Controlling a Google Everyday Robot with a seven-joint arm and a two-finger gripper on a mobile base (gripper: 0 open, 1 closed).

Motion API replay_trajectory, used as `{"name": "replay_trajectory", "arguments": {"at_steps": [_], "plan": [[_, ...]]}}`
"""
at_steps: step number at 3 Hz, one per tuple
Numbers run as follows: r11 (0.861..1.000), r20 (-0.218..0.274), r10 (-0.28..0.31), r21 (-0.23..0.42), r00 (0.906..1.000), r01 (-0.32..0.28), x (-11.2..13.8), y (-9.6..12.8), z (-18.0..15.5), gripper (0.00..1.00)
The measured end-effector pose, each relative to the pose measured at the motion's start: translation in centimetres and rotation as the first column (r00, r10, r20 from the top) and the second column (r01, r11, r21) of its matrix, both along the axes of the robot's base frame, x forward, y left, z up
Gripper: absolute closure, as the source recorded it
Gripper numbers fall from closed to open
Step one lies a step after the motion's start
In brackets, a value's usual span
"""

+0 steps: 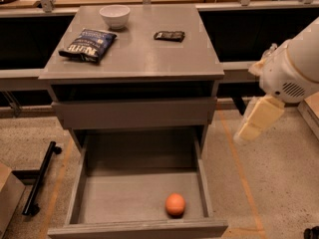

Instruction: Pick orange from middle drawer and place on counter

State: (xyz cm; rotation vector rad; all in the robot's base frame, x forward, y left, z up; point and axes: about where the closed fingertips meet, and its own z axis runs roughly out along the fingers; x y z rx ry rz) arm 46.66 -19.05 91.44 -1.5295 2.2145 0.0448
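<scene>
The orange (pixel 175 204) lies in the open middle drawer (pixel 78 188), near its front wall and right of centre. The drawer is pulled far out of the grey cabinet. The counter (pixel 144 54) is the cabinet's flat grey top above it. My gripper (pixel 256 121) hangs at the end of the white arm to the right of the cabinet, a little higher than the counter. It is well apart from the orange, higher and to the right, and holds nothing that I can see.
On the counter stand a white bowl (pixel 114 16) at the back, a dark chip bag (pixel 87 45) at the left and a small dark packet (pixel 169 35) at the right. A black bar (pixel 41 178) lies on the floor left of the drawer.
</scene>
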Motion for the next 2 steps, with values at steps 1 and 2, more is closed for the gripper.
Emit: {"name": "replay_trajectory", "arguments": {"at_steps": [1, 2], "plan": [[1.000, 0.038, -0.006, 0.004, 0.9993, 0.006, 0.72, 0.12, 0.49, 0.00], [1.000, 0.029, -0.004, -0.020, 0.9996, 0.005, 0.61, -0.03, 0.40, 0.00]]}}
